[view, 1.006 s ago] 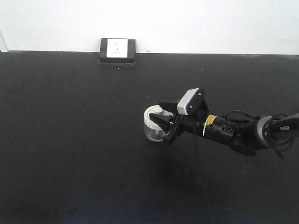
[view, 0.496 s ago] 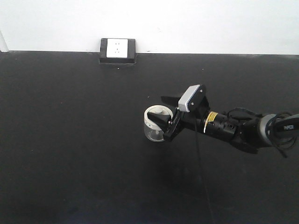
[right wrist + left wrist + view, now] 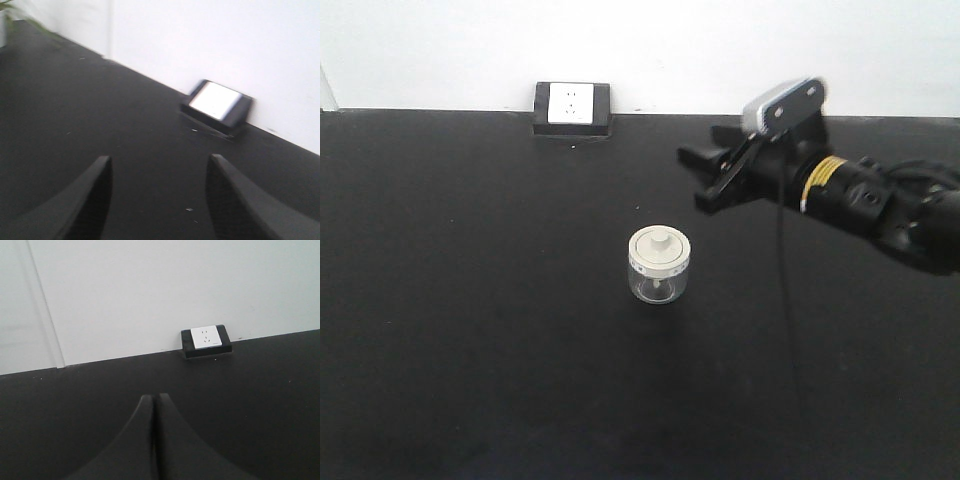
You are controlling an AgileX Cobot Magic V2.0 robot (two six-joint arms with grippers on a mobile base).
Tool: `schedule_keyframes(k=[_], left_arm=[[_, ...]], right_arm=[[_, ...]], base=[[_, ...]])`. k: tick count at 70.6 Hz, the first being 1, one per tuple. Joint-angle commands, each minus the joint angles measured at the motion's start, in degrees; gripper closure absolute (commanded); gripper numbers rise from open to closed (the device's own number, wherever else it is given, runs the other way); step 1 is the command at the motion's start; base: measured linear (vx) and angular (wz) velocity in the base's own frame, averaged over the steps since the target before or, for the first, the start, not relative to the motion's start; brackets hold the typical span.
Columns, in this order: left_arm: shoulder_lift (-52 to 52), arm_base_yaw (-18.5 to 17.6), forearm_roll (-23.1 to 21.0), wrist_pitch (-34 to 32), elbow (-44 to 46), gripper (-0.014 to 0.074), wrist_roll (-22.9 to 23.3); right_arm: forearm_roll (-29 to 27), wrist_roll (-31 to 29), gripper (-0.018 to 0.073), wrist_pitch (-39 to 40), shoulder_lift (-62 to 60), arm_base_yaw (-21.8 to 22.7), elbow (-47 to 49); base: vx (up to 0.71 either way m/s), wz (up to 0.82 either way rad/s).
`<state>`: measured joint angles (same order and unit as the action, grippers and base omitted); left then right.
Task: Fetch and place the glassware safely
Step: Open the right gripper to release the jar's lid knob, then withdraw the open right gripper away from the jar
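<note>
Glass jar upright, mid-table, unobstructed.

The jar stands mid-bench. The socket box sits at its 11 o'clock against the wall. The right gripper hangs at about 1 o'clock, apparently well apart.

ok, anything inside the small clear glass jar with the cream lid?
Through the small clear glass jar wall, a small pale stem-like item shows against the black tabletop. The cream-white round lid with its knob hides the interior from above.
</note>
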<state>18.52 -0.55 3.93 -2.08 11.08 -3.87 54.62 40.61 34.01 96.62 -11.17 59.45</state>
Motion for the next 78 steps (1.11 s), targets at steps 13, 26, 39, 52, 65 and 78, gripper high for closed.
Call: schedule_keyframes(k=[13,26,39,52,65,78], left_arm=[[0.7,-0.3,-0.6,-4.3,1.6,0.0603,0.4],[0.7,-0.3,-0.6,-4.3,1.6,0.0603,0.4],[0.7,-0.3,-0.6,-4.3,1.6,0.0603,0.4],[0.7,-0.3,-0.6,-4.3,1.6,0.0603,0.4],[0.7,-0.3,-0.6,-4.3,1.6,0.0603,0.4],[0.7,-0.3,-0.6,-4.3,1.6,0.0603,0.4]], right_arm=[[-0.5,10.0,0.0521,-15.6,-16.6,0.3,-2.8],[-3.0,9.7,0.0564,-20.7,-26.7,0.3,-12.5],[-3.4,9.6,0.0563,-23.1,-36.9,0.3,-21.1],[-3.4,9.7,0.0563,-24.5,-47.0,0.3,-28.4],[-3.4,9.7,0.0563,-24.9,-56.5,0.3,-34.4],[-3.4,9.6,0.0563,-25.1,-62.9,0.3,-39.3]], base=[[0.00,0.00],[0.00,0.00],[0.00,0.00],[0.00,0.00],[0.00,0.00],[0.00,0.00]])
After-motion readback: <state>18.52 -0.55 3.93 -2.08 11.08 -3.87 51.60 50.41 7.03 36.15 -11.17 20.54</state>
